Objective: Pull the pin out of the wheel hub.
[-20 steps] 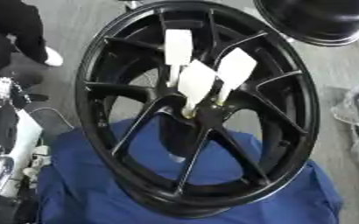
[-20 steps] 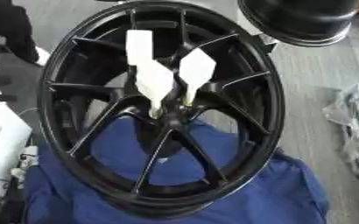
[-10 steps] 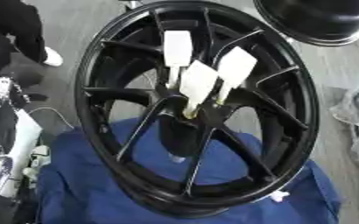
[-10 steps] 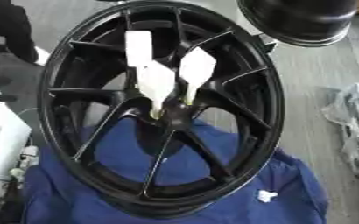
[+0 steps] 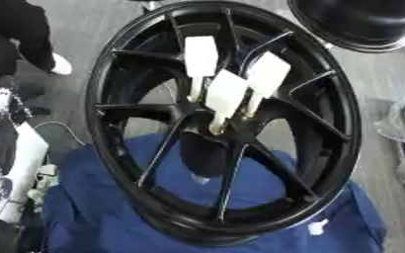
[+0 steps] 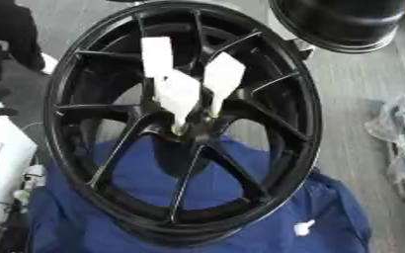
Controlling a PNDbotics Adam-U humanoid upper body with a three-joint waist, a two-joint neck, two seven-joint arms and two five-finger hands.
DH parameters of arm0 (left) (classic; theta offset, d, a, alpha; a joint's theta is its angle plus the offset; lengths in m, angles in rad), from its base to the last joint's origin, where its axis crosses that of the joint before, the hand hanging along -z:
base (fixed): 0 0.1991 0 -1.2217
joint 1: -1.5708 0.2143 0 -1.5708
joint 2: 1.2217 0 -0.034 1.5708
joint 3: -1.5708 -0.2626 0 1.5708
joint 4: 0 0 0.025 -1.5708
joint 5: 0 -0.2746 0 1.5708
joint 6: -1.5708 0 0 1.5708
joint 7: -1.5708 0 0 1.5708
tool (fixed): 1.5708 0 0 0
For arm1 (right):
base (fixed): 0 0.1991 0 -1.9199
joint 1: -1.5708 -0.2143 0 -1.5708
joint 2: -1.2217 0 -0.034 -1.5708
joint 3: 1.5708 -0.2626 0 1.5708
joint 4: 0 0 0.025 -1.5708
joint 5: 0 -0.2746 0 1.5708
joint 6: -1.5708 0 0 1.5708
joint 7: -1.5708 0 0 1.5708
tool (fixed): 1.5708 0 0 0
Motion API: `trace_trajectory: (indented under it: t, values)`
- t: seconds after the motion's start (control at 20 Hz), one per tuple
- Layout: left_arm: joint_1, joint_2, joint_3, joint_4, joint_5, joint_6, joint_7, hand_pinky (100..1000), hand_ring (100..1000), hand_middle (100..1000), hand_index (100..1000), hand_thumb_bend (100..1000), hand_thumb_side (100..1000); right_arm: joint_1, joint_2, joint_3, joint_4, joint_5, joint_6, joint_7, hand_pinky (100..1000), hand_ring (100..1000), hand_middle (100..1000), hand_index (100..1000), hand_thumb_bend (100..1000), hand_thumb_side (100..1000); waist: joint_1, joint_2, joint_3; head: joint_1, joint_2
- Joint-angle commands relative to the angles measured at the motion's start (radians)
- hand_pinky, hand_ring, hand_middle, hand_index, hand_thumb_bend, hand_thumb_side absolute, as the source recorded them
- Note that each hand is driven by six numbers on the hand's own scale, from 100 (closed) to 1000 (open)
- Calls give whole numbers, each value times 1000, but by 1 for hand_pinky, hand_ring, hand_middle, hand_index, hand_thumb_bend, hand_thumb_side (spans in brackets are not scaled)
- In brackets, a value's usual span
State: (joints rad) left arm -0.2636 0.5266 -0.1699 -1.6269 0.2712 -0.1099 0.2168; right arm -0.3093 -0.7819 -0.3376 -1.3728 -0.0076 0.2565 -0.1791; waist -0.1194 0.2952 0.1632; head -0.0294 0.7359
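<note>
pins (image 5: 225,94), three white-tagged, stuck in black wheel hub (image 5: 213,132) on blue cloth (image 5: 102,212); hands unclear, fingers untellable.

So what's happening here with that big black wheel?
Nothing is being handled right now. The wheel lies on a blue cloth, and three white pins stand in its hub, none pulled out yet. Whether either robot hand shows in the pictures can't be told. A small white piece lies on the cloth by the rim, and a second black wheel sits at the top right.
</note>
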Motion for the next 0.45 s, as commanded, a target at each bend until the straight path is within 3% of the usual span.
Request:
trace_trajectory:
  t: [0.05,0.45]
  values:
    - [-11,11,1,-16,3,0,-3,627,799,655,686,133,901,-42,29,-7,-13,-58,-17,-58,806,703,671,816,100,783,7,-21,1,-3,-14]
    - [-16,3,-1,-17,8,-4,-4,627,796,655,686,135,897,-152,213,21,17,-198,-129,-198,804,699,656,810,100,794,15,-20,8,1,-25]
